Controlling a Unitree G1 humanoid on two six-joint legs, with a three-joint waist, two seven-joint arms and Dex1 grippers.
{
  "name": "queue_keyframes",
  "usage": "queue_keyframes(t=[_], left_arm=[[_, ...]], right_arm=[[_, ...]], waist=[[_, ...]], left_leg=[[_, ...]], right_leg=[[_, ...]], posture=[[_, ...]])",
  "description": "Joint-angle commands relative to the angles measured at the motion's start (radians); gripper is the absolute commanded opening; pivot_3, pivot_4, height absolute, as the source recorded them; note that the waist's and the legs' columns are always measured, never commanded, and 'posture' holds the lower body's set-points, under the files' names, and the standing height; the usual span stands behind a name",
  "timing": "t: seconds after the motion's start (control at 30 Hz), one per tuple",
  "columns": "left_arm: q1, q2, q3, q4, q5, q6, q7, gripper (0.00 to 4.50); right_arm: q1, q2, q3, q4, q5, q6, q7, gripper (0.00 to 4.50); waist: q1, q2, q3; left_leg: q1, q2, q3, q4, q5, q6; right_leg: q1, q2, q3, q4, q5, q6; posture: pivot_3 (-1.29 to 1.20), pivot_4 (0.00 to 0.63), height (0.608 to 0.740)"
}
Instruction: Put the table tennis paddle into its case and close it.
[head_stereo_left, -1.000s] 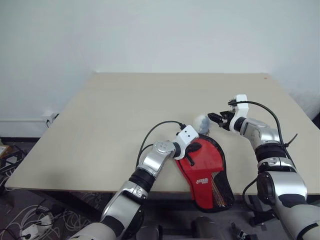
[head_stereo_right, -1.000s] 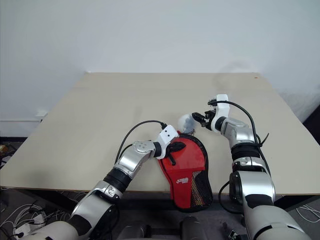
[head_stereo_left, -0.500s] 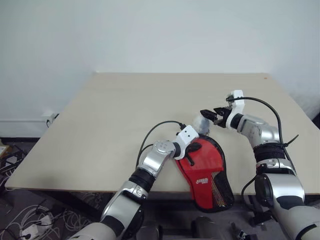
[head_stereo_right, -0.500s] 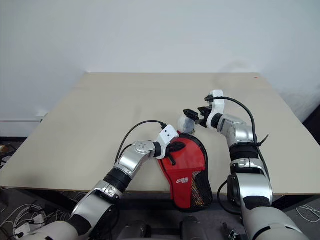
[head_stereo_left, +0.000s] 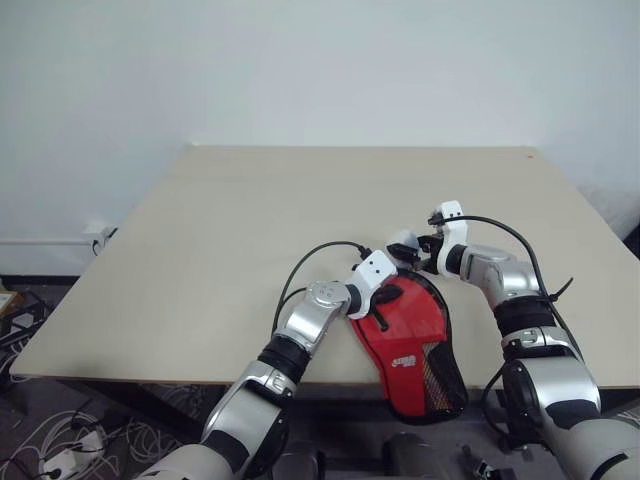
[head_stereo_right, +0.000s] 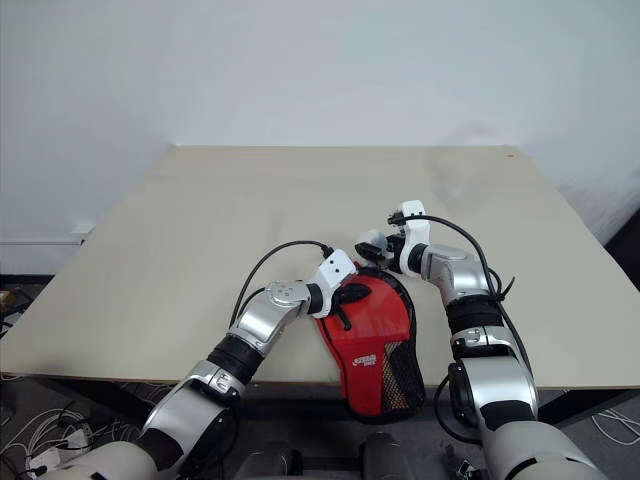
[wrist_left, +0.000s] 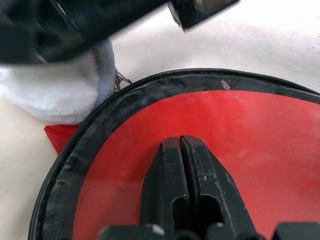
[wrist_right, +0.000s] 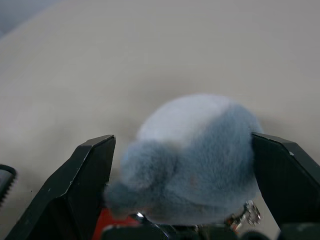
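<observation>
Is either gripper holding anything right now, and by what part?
Nothing is gripped. The left gripper is shut, fingertips pressing on the case. The right gripper stands open around the fluffy pom-pom at the case's rim, not closed on it.

The only marking is a small white logo (head_stereo_left: 404, 362) printed on the red fabric of the case (head_stereo_left: 413, 335), toward its near end, just left of the black mesh patch (head_stereo_left: 438, 372). Its letters are too small to read. No other text, number or label can be read.
</observation>
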Motion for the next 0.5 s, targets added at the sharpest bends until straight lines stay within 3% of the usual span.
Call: queue_keyframes(t=[0.03,0.3,0.5], left_arm=[[0.031,0.011,-0.019,0.069,0.03,0.029,0.006,0.0],[0.033,0.009,-0.021,0.072,0.03,0.027,0.004,0.0],[0.033,0.007,-0.021,0.078,0.03,0.024,0.005,0.0]], right_arm=[[-0.008,0.0,0.007,-0.005,-0.012,-0.013,-0.009,4.48],[-0.008,0.002,0.003,0.001,-0.019,-0.022,-0.032,4.48],[-0.005,-0.001,0.001,-0.008,-0.019,-0.025,-0.039,2.88]], waist=[[0.0,0.0,0.0],[0.0,0.0,0.0],[0.0,0.0,0.0]], left_leg=[[0.0,0.0,0.0,0.0,0.0,0.0],[0.0,0.0,0.0,0.002,0.0,0.0],[0.0,0.0,0.0,0.002,0.0,0.0]], right_leg=[[0.0,0.0,0.0,0.0,0.0,0.0],[0.0,0.0,0.0,0.001,0.0,0.0],[0.0,0.0,0.0,0.001,0.0,0.0]], posture=[[0.0,0.0,0.74],[0.0,0.0,0.74],[0.0,0.0,0.74]])
